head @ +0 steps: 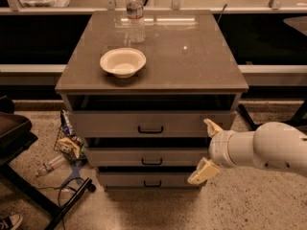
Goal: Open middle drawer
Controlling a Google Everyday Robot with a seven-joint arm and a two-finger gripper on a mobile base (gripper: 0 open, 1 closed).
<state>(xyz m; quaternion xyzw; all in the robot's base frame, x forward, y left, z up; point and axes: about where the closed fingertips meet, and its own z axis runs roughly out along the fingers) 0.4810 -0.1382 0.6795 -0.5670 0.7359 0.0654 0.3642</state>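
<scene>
The middle drawer [144, 156] is a grey flat front with a small black bar handle [151, 162], between a taller top drawer [120, 123] and a narrower bottom drawer [139, 179]. It looks closed. My gripper [207, 150] is at the cabinet's right front, level with the middle drawer's right end. Its two tan fingers [212, 127] are spread apart, one up by the top drawer and one down by the bottom drawer. It holds nothing. My white arm [268, 150] reaches in from the right.
A white bowl [123, 62] and a water bottle [135, 14] stand on the brown cabinet top [192, 56]. Litter and a bottle [67, 145] lie on the floor at the left, beside a black stand [19, 143].
</scene>
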